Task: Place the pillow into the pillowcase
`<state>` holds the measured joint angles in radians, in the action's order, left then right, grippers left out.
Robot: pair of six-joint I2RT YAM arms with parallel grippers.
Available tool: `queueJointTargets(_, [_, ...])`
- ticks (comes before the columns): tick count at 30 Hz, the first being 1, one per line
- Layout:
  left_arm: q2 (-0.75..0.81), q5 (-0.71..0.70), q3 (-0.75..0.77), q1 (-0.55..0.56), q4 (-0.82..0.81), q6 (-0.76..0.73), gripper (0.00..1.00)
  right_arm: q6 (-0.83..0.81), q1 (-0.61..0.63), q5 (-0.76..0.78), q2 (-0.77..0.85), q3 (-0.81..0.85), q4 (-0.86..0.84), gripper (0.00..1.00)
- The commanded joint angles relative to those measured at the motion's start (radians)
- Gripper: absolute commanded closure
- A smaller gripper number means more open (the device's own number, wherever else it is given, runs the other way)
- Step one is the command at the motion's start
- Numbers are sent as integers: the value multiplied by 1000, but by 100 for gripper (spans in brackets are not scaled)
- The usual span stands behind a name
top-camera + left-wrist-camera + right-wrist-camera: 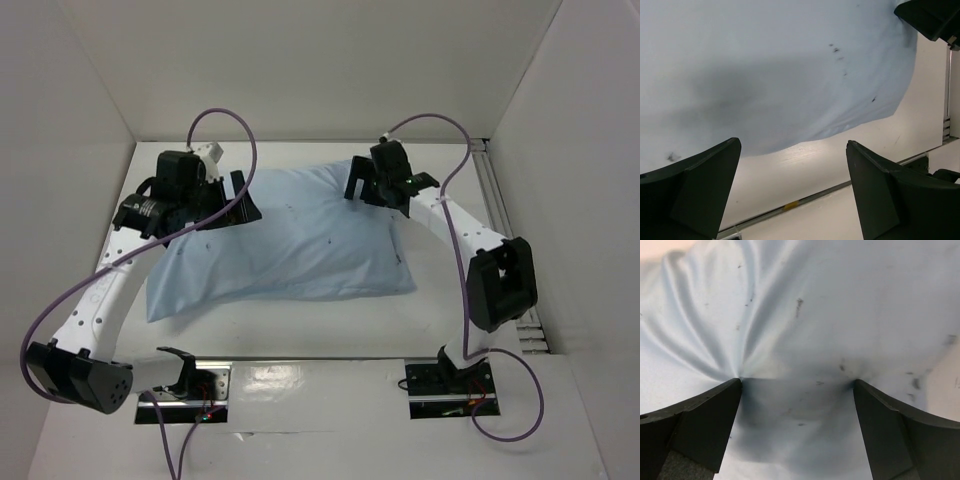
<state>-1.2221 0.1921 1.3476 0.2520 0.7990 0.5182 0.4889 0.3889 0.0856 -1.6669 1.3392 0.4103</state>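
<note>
The light-blue pillowcase (285, 245) lies plump and bulging in the middle of the white table (300, 325), with tiny dark specks on it. No white pillow shows in any view. My left gripper (243, 200) is open at the pillowcase's far left corner. In the left wrist view (792, 144) its jaws stand wide apart over the pillowcase's edge (790, 75) and hold nothing. My right gripper (375, 188) is open at the far right corner. In the right wrist view (797, 382) both fingertips press into the pillowcase (805, 315), which puckers around them.
White walls close in the table at the back and both sides. A metal rail (498, 205) runs along the right edge. A metal strip (790, 205) lies across the table's near edge by the arm bases. Purple cables loop above both arms.
</note>
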Motion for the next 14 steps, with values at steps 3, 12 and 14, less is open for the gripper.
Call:
queueJointTargets(3, [18, -54, 96, 15, -6, -61, 0, -19, -22, 399, 82, 143, 232, 0])
queueJointTargets(12, [27, -65, 116, 24, -27, -61, 0, -50, -147, 617, 384, -11, 354, 0])
queueJointTargets(14, [27, -54, 116, 24, -38, -61, 0, -72, -180, 608, 453, -64, 332, 0])
